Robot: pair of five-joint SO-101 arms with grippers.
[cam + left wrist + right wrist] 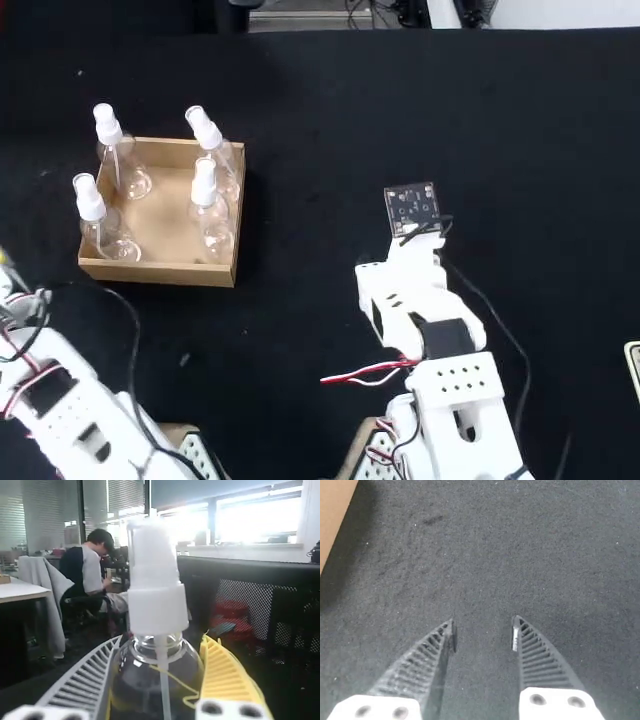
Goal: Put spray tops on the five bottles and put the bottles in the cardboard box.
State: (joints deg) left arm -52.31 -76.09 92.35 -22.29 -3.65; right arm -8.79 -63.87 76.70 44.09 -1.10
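A clear bottle (150,680) with a white spray top (155,595) stands upright between the fingers of my left gripper (161,640), which is shut on it. The left arm (50,400) sits at the table's near left corner. The cardboard box (160,268) at the left holds several clear bottles with white spray tops, among them one at the far left (112,150) and one at the near right (208,205). My right gripper (482,632) hangs open over bare black cloth, with nothing between its fingers, and its arm (420,310) is right of the box.
Black cloth (500,120) covers the table. An edge of the box (332,510) shows in the right wrist view. A pale object (632,360) lies at the right edge. Red and white wires (365,375) trail near the right arm's base.
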